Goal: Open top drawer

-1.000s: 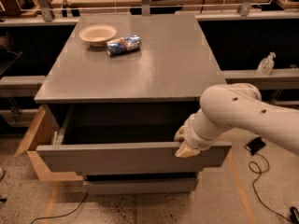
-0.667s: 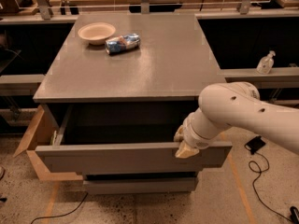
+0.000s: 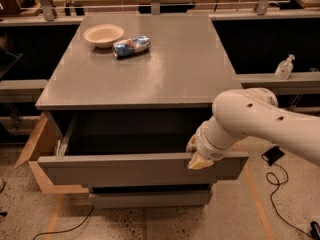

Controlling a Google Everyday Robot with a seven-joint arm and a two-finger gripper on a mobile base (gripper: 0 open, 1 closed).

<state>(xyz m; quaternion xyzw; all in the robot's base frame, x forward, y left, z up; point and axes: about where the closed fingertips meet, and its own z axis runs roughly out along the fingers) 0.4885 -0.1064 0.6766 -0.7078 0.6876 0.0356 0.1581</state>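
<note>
The top drawer (image 3: pixel 125 170) is pulled well out from under the grey cabinet top (image 3: pixel 150 69). Its wide grey front faces me and its dark inside shows behind it. My gripper (image 3: pixel 196 156) sits at the upper edge of the drawer front, near its right end, with the white arm (image 3: pixel 260 121) reaching in from the right. One tan fingertip (image 3: pixel 198 162) shows in front of the panel; the other side is hidden. A narrower grey drawer front (image 3: pixel 150 198) shows below, closed.
A beige bowl (image 3: pixel 103 35) and a blue crumpled packet (image 3: pixel 131 46) lie on the far left of the cabinet top. A cardboard box (image 3: pixel 37 149) stands at the cabinet's left. A sanitiser bottle (image 3: pixel 284 67) stands on the right ledge. Cables (image 3: pixel 275 184) lie on the floor.
</note>
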